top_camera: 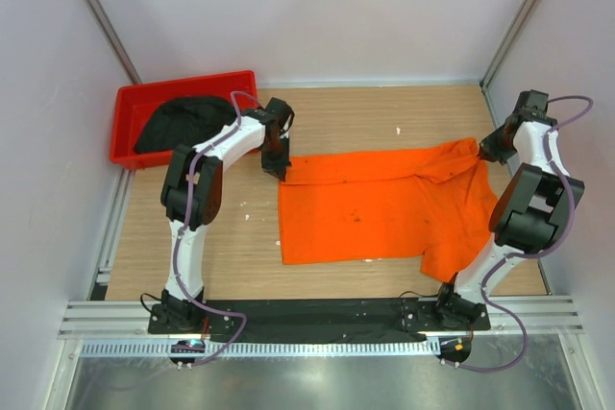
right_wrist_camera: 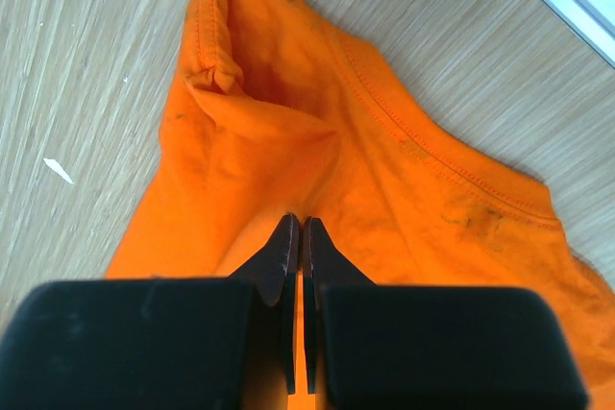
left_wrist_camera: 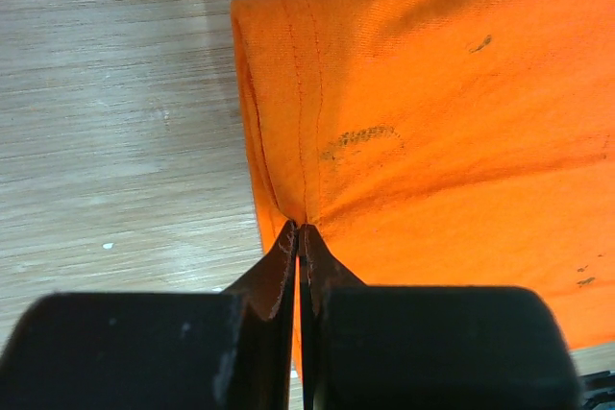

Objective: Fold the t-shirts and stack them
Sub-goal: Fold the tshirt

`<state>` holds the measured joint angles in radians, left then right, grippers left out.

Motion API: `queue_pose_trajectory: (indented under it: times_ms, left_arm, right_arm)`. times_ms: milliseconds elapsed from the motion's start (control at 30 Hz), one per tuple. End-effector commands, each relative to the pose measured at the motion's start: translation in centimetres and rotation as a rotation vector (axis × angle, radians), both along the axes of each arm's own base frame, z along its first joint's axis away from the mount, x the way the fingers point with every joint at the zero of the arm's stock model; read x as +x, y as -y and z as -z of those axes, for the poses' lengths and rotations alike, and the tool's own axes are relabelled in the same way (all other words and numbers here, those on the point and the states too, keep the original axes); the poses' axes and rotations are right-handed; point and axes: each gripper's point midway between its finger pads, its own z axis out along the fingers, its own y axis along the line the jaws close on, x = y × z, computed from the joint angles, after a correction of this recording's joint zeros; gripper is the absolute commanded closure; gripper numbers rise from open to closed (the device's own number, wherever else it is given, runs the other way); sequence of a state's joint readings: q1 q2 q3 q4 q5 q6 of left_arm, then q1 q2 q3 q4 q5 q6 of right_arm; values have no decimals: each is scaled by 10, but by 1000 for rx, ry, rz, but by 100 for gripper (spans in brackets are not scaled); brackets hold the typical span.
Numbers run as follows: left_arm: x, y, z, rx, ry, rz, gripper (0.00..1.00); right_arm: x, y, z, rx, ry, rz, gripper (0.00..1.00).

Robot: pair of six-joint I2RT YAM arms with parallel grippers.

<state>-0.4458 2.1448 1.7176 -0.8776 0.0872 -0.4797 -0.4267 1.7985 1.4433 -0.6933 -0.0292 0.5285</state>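
Note:
The orange t-shirt (top_camera: pixel 375 208) lies spread on the wooden table, partly folded, one sleeve hanging toward the front right. My left gripper (top_camera: pixel 277 168) is shut on its far left corner; the left wrist view shows the hem (left_wrist_camera: pixel 298 122) pinched at my gripper (left_wrist_camera: pixel 300 229). My right gripper (top_camera: pixel 492 146) is shut on the shirt's far right end; the right wrist view shows cloth near the collar (right_wrist_camera: pixel 452 165) bunched at my gripper (right_wrist_camera: pixel 297 223). The black t-shirt (top_camera: pixel 187 122) lies crumpled in the red bin.
The red plastic bin (top_camera: pixel 130 108) stands at the far left corner. White walls and metal frame posts close in the table on three sides. A metal rail runs along the near edge (top_camera: pixel 317 319).

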Motion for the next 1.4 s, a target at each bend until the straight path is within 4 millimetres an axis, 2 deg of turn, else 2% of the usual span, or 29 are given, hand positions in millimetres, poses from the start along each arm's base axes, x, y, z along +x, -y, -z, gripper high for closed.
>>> queue_pose_trajectory:
  times_ms: [0,167,300,467,500,567,600,633,667,700,733,767,867,900,933,967,1033,1067,1100,1167,1267,1300,1333,1367]
  left_arm:
    - [5,6,-9,-31,28,0,100]
    - [3,6,-3,-25,14,0,100]
    - [-2,4,1,-22,0,-4,100]
    - [-5,-6,2,24,6,-19,100]
    - [-8,-9,-1,31,10,-20,99]
    - [-10,-14,-7,45,25,-25,80]
    - [-16,-16,-9,43,18,-24,74]
    - [-16,-14,-24,24,46,-18,66]
    - [-18,-16,-30,31,60,-18,62]
    - [-21,-16,-36,30,70,-14,55]
    - [-20,-16,-52,16,105,-13,53]
    - [-20,-17,-58,18,117,-14,52]
    - [-8,-13,-79,-2,186,0,52]
    - [-3,-9,-83,-15,205,6,54]
    - [5,-3,-91,-38,229,12,56]
    - [13,4,-86,-56,229,17,58]
    - [21,23,-88,-125,225,39,65]
    - [24,28,-76,-126,207,42,69]
    - [27,32,-72,-132,206,46,71]
    - [34,41,-58,-150,199,52,73]
    - [42,47,-49,-161,201,59,75]
    - [43,48,-46,-163,197,62,76]
    - [44,48,-45,-163,199,61,76]
    - [44,49,-39,-164,193,61,76]
  right_arm:
    - [12,11,-9,-40,50,8,99]
    - [15,14,-12,-50,51,11,99]
    - [10,12,-4,-39,24,10,99]
    - [-11,13,9,-59,-57,24,98]
    - [-15,14,10,-72,-73,23,95]
    - [-31,15,15,-94,-124,31,89]
    - [-35,16,15,-104,-137,20,82]
    - [-40,12,16,-97,-150,9,80]
    - [-41,9,15,-89,-152,0,73]
    - [-42,5,15,-74,-147,-13,69]
    - [-45,3,15,-75,-148,-23,66]
    - [-44,3,6,-86,-123,-32,63]
    - [-31,9,-15,-135,-51,-52,59]
    - [-21,12,-23,-145,-14,-56,58]
    - [-12,7,-26,-120,21,-81,57]
    - [-3,2,-23,-97,39,-105,57]
    - [17,-3,-31,-88,105,-136,57]
    - [23,-8,-31,-81,122,-152,57]
    - [33,-9,-32,-88,164,-168,57]
    - [41,-14,-31,-98,179,-232,56]
    - [51,-10,-29,-127,176,-290,53]
    - [59,-9,-34,-131,199,-297,53]
    - [63,-9,-26,-118,191,-302,53]
    - [71,-10,-28,-106,219,-299,53]
